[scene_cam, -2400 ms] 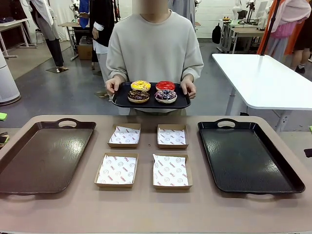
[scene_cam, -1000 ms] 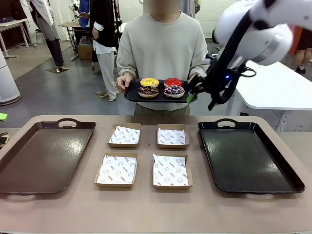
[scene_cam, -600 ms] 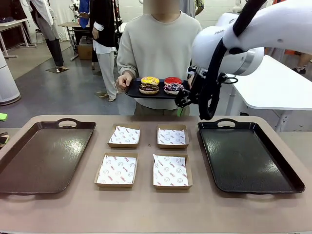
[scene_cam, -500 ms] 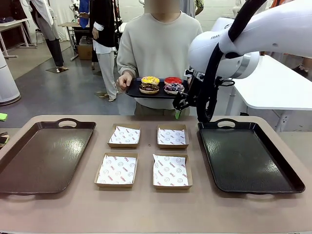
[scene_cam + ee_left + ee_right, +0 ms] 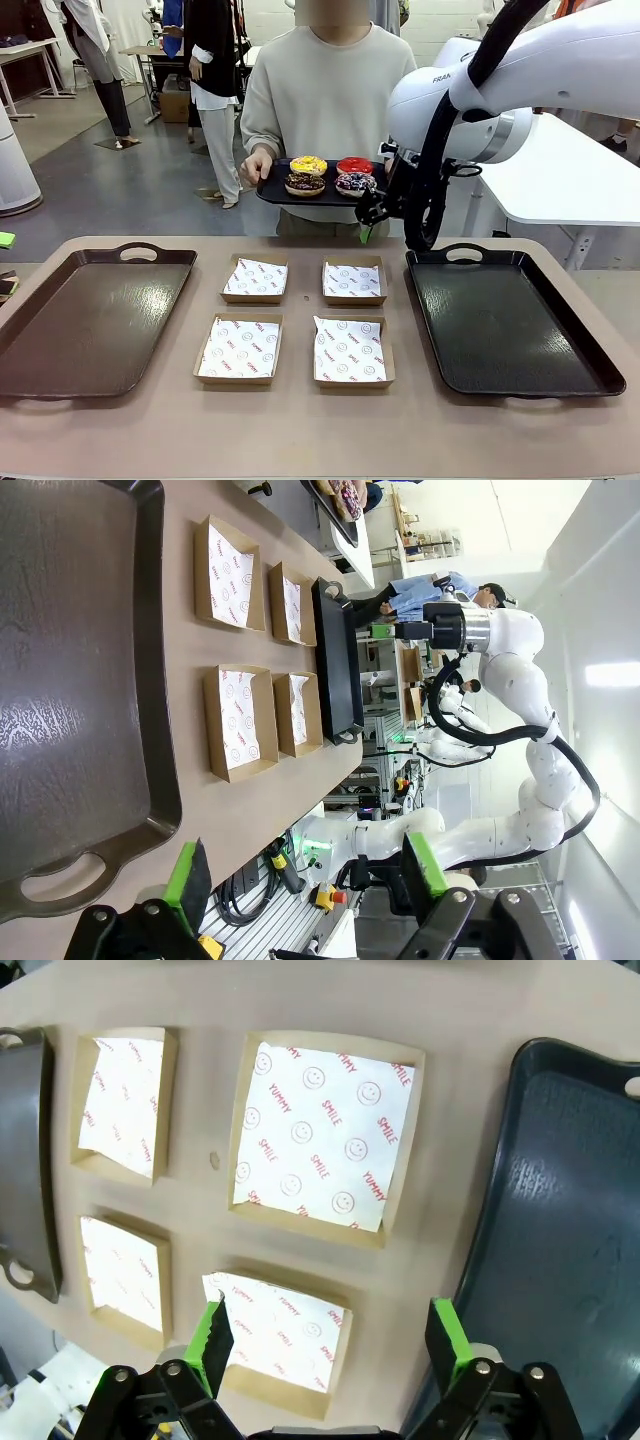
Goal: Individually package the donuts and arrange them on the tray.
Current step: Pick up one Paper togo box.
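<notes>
Right gripper (image 5: 367,216) raised, jaws apart; left gripper (image 5: 305,870) jaws apart too.

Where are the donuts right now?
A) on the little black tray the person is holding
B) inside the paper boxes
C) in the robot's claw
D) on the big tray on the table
A: all four donuts sit together on the small black tray, which the person's hand holds up by its edge.
</notes>
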Available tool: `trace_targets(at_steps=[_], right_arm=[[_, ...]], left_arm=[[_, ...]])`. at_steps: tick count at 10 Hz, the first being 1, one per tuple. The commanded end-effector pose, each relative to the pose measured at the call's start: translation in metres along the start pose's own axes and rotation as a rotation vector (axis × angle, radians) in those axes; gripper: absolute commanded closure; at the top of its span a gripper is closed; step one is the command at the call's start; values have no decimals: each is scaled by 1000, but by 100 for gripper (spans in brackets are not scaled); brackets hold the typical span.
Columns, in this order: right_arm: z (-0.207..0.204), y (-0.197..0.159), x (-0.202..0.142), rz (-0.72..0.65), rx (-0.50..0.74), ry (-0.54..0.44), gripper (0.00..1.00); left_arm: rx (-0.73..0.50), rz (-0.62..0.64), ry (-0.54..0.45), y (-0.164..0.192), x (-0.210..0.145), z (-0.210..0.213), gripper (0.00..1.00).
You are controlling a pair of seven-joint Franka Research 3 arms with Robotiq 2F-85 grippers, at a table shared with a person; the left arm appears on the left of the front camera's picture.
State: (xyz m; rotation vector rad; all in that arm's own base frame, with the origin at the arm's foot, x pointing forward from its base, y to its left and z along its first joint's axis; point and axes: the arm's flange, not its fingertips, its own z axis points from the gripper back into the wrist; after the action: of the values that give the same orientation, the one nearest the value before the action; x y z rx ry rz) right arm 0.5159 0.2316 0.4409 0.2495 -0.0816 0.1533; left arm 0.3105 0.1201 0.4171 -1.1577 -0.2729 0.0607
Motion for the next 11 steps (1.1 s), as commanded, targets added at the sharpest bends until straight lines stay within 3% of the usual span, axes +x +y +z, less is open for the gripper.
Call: trace_targets(at_steps=[1,3,5,7,11], right_arm=[[-1,1,-1,-7,0,9,0],[0,0,0,0,0,2,0],[-26,8,7,-105,-78,-32,0],[-50,15,24,-163,-169,-32,0],[-83,10,63,-165,-212,-14,0]], left_arm=[[-16,-5,-5,0,0,2,0],[-16,-5,-5,0,0,2,0],[-16,-5,-5,0,0,2,0],[-16,-5,-5,0,0,2,0],[-16,-5,-5,0,0,2,0]])
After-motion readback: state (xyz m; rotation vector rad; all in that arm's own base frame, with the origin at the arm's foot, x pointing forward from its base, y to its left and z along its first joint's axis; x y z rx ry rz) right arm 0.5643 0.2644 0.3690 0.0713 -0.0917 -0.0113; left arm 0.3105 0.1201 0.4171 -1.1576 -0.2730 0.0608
